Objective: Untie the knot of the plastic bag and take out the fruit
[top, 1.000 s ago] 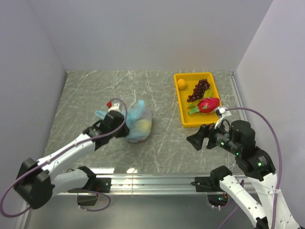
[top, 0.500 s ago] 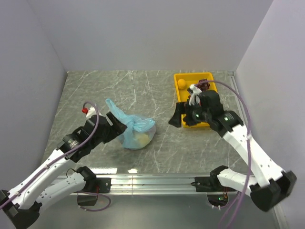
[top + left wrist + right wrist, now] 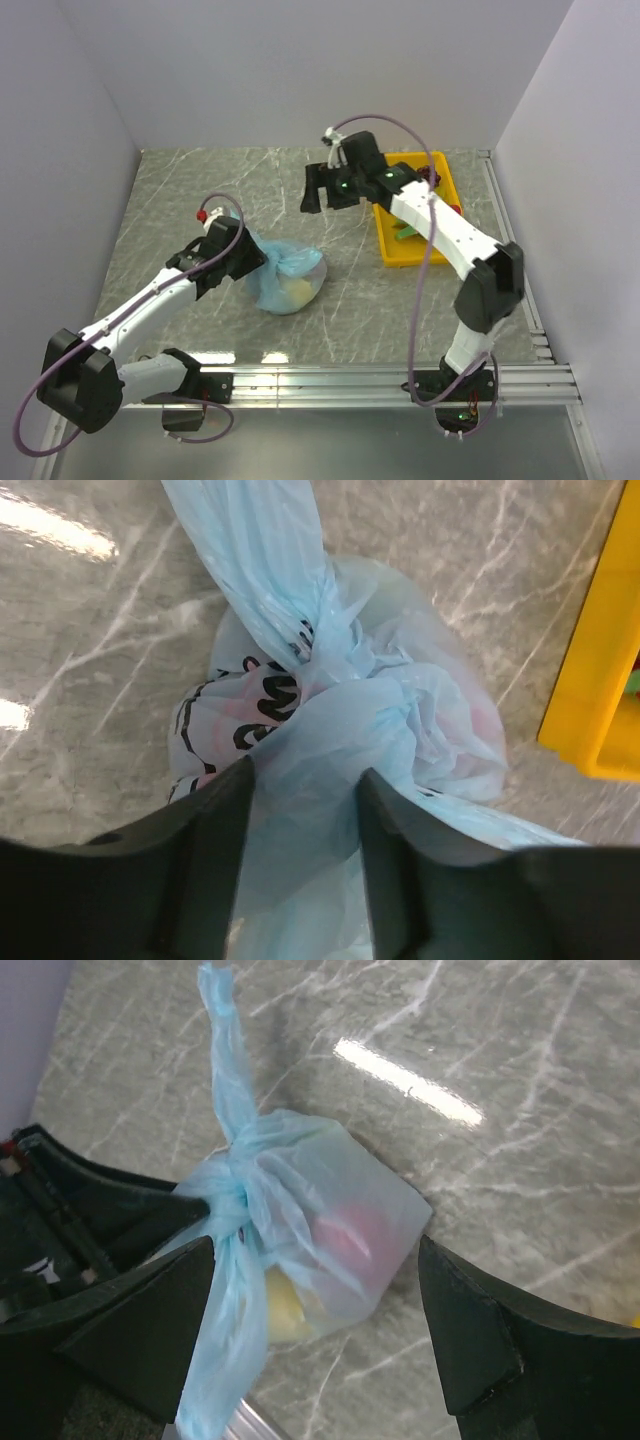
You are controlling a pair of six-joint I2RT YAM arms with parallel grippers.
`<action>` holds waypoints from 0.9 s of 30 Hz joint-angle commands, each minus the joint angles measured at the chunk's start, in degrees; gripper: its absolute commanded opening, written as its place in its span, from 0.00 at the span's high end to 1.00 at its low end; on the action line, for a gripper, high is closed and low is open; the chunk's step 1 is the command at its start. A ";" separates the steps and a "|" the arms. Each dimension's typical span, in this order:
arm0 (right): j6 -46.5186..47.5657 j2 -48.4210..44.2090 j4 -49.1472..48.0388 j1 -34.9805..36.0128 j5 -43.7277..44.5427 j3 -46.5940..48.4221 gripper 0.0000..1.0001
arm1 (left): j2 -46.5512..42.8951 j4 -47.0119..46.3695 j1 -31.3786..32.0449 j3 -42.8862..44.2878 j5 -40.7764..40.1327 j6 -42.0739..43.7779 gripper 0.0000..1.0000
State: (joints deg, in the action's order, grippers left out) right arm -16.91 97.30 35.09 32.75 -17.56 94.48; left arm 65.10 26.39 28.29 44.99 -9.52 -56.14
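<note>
The bunched knot (image 3: 315,670) of the crinkly light-blue plastic bag (image 3: 290,278) is tied, round fruit (image 3: 350,1235) inside. The left gripper (image 3: 305,775) straddles plastic, grip unclear; the right gripper (image 3: 315,1250) gapes empty.

Fruit (image 3: 345,1235) only vague blobs thru bag (image 3: 300,1160); tray (image 3: 600,680) cut off at edge.

1 bag (image 3: 290,275) w/ 1 knot (image 3: 234,1178), 2 fruits (image 3: 350,1235) vis. inside, 1 tray (image 3: 383,240).

Translucent light blue plastic bag (image 3: 290,280) on marble table (image 3: 190,190), knot (image 3: 236,1165) tied, pink and yellow fruit (image 3: 347,1235) inside
</note>
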 commanded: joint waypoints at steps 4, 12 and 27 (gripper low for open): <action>2.05 9.74 -4.15 6.35 -1.77 3.79 0.11 | -3.22 -8.55 0.09 -7.89 8.10 -0.19 0.72; 1.70 11.51 -12.67 11.72 -0.90 -6.05 0.14 | -9.73 -13.91 3.70 -17.57 10.31 -0.73 0.97; 4.17 2.31 -10.75 8.75 11.84 -15.37 1.00 | -8.67 -5.75 1.77 -15.11 0.30 -0.81 1.00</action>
State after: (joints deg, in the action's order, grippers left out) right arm -14.28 105.75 22.20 45.71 -14.37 80.16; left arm 56.16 11.81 31.55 29.06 -3.03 -57.14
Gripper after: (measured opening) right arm 0.011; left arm 0.013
